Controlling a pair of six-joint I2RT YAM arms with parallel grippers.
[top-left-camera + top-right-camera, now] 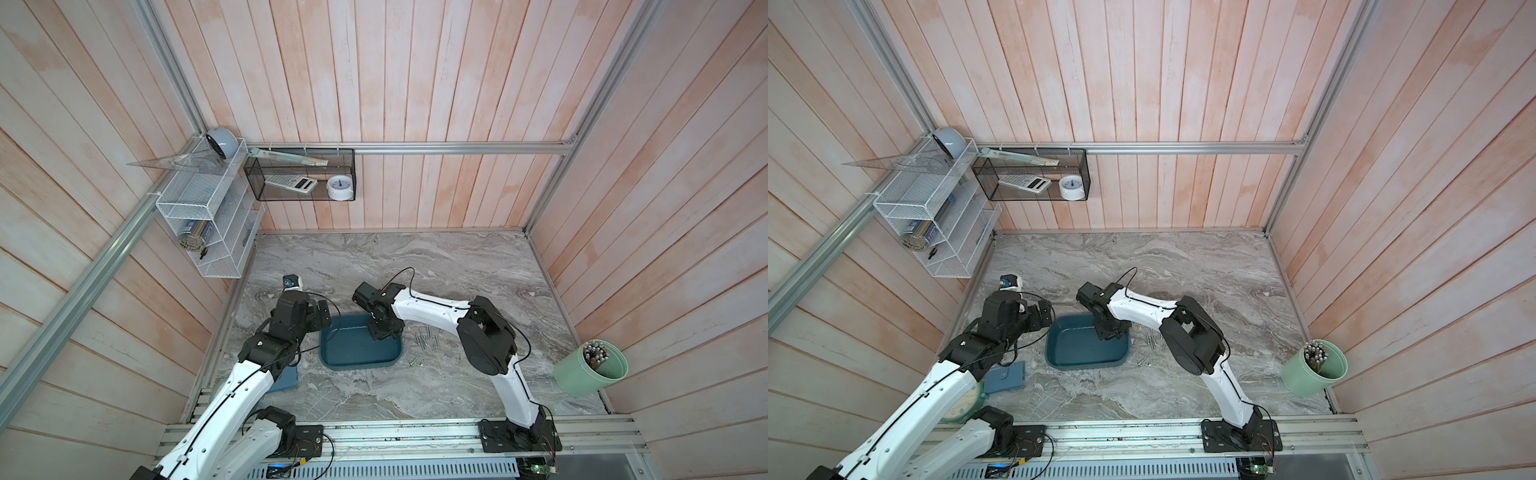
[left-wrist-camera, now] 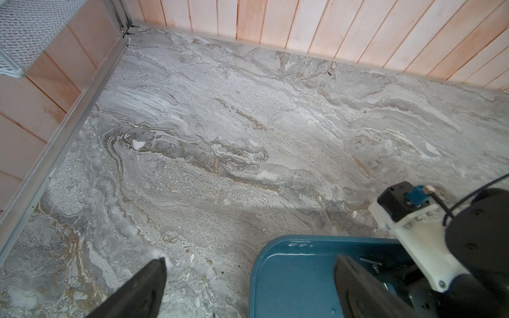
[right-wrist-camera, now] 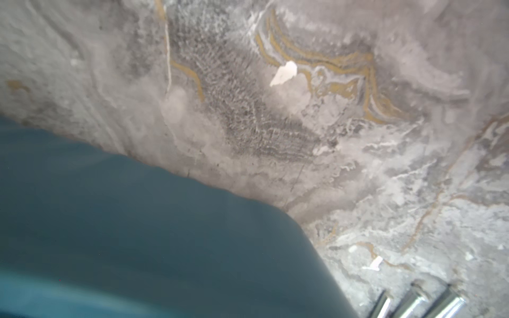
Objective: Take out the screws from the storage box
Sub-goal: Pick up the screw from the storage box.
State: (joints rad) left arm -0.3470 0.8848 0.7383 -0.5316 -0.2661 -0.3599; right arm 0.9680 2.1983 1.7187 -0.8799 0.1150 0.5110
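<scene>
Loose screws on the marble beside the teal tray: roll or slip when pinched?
Probably roll: the screws are thin round shafts on smooth marble. Likely slippery and light: small, shiny bare metal. Lying flat, hard to get under.

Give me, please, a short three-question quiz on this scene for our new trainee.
1. True or false: the left gripper is shut.
2. Multiple choice: the loose screws on the table lie beside the storage box on A) the left arm's side, B) the right arm's side, C) the back wall's side.
3. Fill in: the metal rods stand in a pale green ___.
Key: 1 false; 2 B; 3 cup.
</scene>
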